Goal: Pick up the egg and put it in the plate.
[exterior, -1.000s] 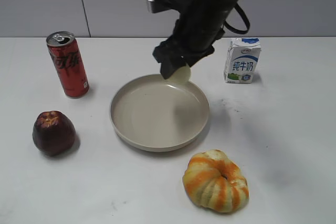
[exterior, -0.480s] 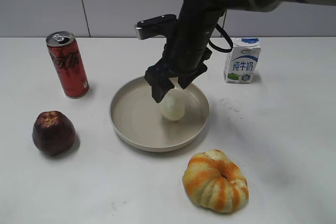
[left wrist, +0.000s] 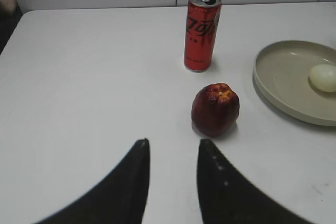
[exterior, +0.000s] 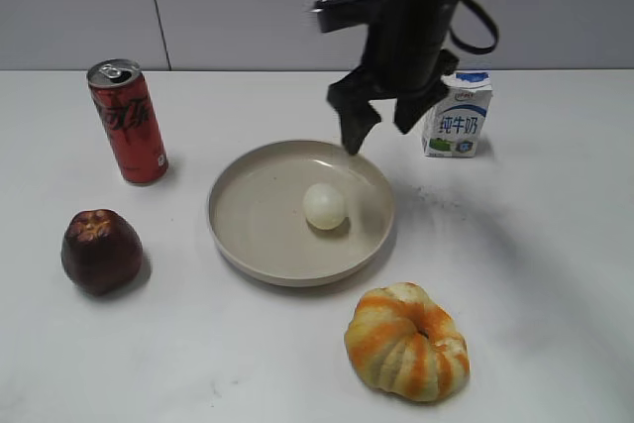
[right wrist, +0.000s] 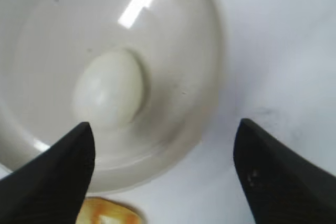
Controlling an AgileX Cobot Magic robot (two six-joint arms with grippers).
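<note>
Egg (exterior: pixel 324 206): lies loose inside the plate (exterior: pixel 248 215), right of centre on the dish floor, touching no gripper. Right gripper (exterior: pixel 379 124): raised above the plate's far rim, jaws spread wide, empty; in the right wrist view the egg (right wrist: pixel 109 93) sits below and between the two fingertips (right wrist: pixel 58 169), nearer the left one. Left gripper (left wrist: pixel 172 153): high over bare table, jaws parted narrowly, holding nothing.

Surroundings: apple (exterior: pixel 101 251) left of the plate, clear of its rim; red can (exterior: pixel 128 121) behind the apple; milk carton (exterior: pixel 457 113) just behind the right gripper; striped pumpkin (exterior: pixel 407 341) near the plate's front rim. Open table lies right of the plate and along the front.

Change: half a second earlier the right gripper was down in the plate, closed around the egg; it has since let go and risen.
</note>
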